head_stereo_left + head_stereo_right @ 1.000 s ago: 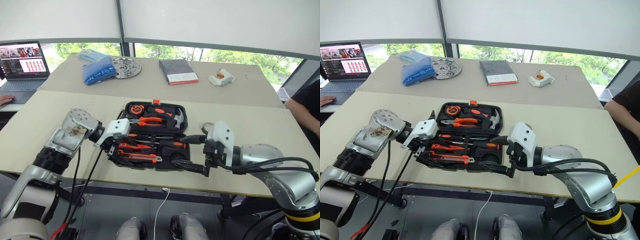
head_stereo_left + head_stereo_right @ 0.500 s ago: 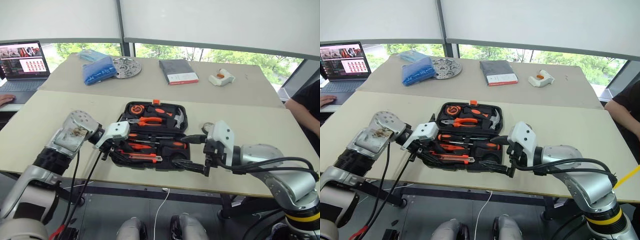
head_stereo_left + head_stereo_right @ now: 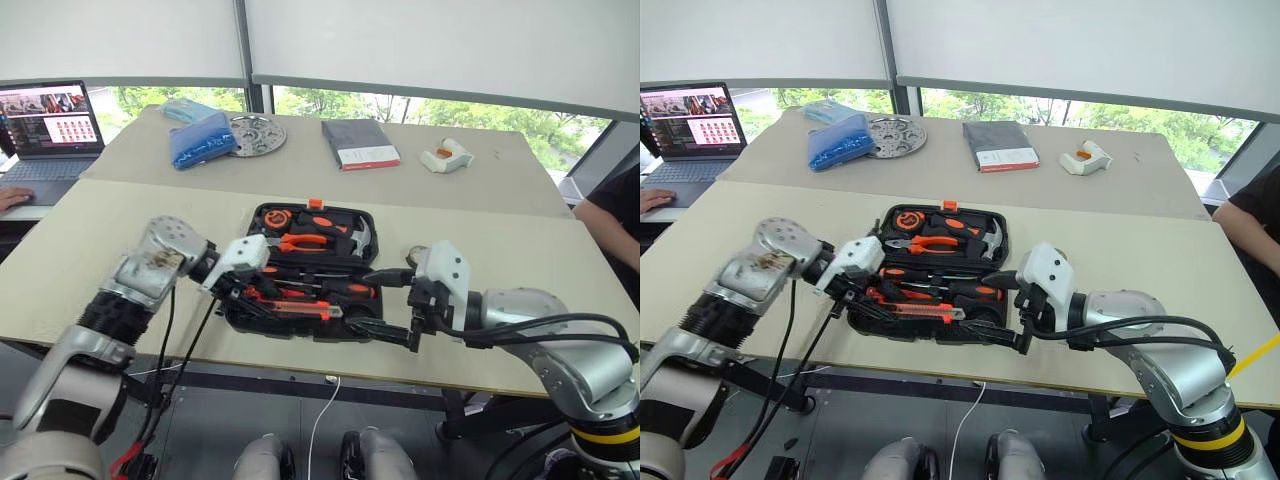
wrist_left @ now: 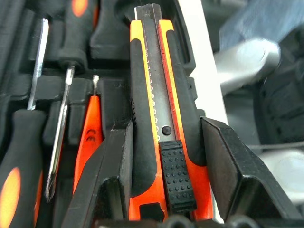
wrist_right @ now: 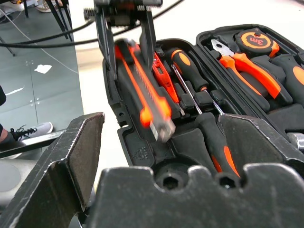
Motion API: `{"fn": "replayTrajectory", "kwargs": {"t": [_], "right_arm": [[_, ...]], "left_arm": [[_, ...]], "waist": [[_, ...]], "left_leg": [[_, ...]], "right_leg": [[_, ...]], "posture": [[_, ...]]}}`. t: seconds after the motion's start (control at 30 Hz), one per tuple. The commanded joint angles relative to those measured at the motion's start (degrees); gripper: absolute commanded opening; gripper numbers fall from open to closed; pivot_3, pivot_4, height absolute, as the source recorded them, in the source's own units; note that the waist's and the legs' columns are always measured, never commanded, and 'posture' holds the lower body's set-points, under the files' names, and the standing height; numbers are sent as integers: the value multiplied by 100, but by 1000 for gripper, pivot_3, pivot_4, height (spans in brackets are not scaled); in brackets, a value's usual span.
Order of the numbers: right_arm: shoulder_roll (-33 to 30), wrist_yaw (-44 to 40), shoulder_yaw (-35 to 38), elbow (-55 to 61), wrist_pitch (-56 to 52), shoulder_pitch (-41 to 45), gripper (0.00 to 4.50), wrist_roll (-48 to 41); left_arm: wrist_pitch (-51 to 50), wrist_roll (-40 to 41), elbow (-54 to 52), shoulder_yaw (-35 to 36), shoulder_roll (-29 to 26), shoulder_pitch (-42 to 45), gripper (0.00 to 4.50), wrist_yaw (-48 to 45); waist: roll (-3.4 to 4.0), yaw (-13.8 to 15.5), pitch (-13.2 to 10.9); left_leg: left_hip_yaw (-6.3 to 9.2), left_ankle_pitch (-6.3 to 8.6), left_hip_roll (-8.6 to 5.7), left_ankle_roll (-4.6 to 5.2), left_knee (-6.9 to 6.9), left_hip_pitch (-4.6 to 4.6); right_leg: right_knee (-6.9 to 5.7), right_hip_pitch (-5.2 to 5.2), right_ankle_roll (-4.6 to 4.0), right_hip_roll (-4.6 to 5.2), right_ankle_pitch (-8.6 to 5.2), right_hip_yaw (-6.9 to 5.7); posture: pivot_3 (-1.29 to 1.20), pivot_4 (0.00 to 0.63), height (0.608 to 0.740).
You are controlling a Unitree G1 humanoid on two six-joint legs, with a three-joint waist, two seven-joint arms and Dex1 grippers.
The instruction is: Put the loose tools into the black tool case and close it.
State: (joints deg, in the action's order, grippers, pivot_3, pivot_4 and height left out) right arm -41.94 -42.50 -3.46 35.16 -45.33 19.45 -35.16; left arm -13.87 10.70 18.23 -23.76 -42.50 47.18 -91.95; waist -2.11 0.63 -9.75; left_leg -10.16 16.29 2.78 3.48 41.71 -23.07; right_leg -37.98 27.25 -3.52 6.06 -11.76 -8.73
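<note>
Over the open black tool case (image 3: 300, 275), left gripper (image 4: 166, 142) clenched around the utility knife (image 4: 159, 118), right gripper (image 3: 392, 305) spread wide, holding nothing.

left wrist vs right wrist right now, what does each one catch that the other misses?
Left wrist view alone: the utility knife's ridged black slider and its snap-off blade up close, the left gripper's fingers on either side of the handle.

Right wrist view alone: the pliers and tape measure in the far half of the black tool case, plus the floor past the table edge.

Both: the utility knife between the left gripper fingers, a small orange screwdriver and long-shaft screwdrivers beside it.
</note>
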Motion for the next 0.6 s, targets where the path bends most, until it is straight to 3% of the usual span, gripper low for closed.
{"fn": "replayTrajectory", "kwargs": {"t": [0.03, 0.07, 0.13, 0.17, 0.3, 0.47, 0.6], "right_arm": [[-52, 28, 218, 190, -22, 9, 4500, -112], [-51, 34, 224, 191, -26, 3, 4500, -105], [-46, 41, 229, 191, -26, -7, 4500, -93], [-44, 42, 230, 191, -27, -9, 4500, -90], [-26, 47, 215, 183, 0, -35, 4500, -69], [-5, 28, 177, 133, 45, -32, 4500, -35], [13, 10, 138, 88, 70, 4, 4500, -6]], "left_arm": [[77, -206, 0, 10, 9, 27, 1678, -40], [75, -283, 29, -5, -7, 23, 1678, -37], [32, -270, 62, 10, -46, 34, 2683, -48], [21, -259, 69, 20, -51, 37, 2862, -51], [-257, 169, -139, 98, -252, 148, 4435, -55], [-568, 486, -179, 331, -257, 307, 4475, -54], [-314, 274, -38, 314, -74, 199, 3501, -40]], "waist": [[0, -22, 0], [0, -32, 0], [0, -35, 0], [0, -34, 0], [0, -10, 0], [0, 6, 0], [0, 3, 0]], "left_leg": [[0, 0, 0, 0, 0, 0], [0, 0, 2, 0, 0, 0], [0, 0, 3, 0, 0, 3], [0, 0, 3, 0, 0, 3], [2, 0, 2, 0, 1, 4], [8, 1, 1, 2, 2, -1], [11, 1, -1, 3, 3, -4]], "right_leg": [[0, 0, 0, 0, 0, 0], [0, 0, 0, -2, 0, 1], [-1, 0, 0, -2, 0, 2], [-1, 0, 0, -2, 0, 2], [-2, -2, 1, 4, 1, 1], [-1, -2, 2, 4, 1, 1], [1, -3, 2, 0, 1, 3]], "posture": [[0, 150, 718], [0, 150, 718], [0, 150, 718], [0, 150, 718], [0, 150, 718], [0, 150, 718], [0, 150, 718]]}}
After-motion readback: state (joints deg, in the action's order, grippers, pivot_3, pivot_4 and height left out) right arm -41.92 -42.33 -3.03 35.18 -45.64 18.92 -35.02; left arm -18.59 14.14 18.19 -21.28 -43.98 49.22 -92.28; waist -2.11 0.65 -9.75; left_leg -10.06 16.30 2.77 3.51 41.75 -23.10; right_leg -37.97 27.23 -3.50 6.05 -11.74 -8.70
